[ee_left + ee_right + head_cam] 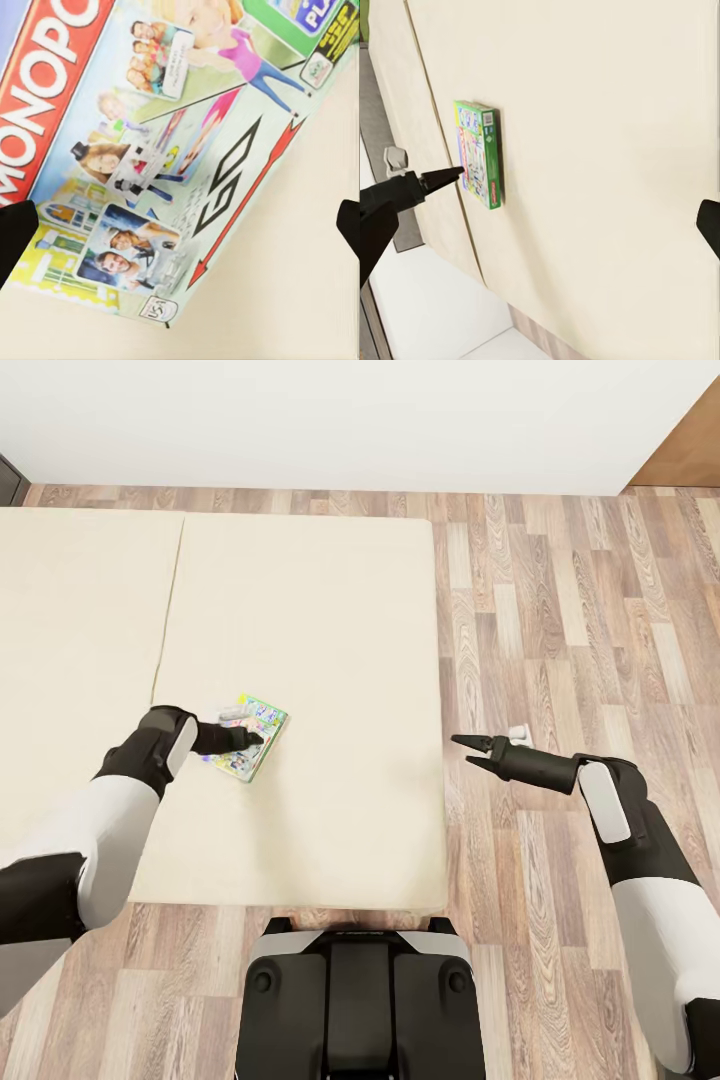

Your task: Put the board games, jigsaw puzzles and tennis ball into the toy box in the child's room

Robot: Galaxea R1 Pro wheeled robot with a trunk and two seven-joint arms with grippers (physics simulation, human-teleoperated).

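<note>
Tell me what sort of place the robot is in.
Probably a bedroom. A low cream bed takes up about a third of the head view, standing on a wood-plank floor against a white wall. A board game lies on the bed under the left gripper, which suggests a child's room.

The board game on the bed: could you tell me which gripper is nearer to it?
Left. The left gripper is directly over the board game on the bed, jaws open; the right gripper hangs open over the floor, off the bed's side.
</note>
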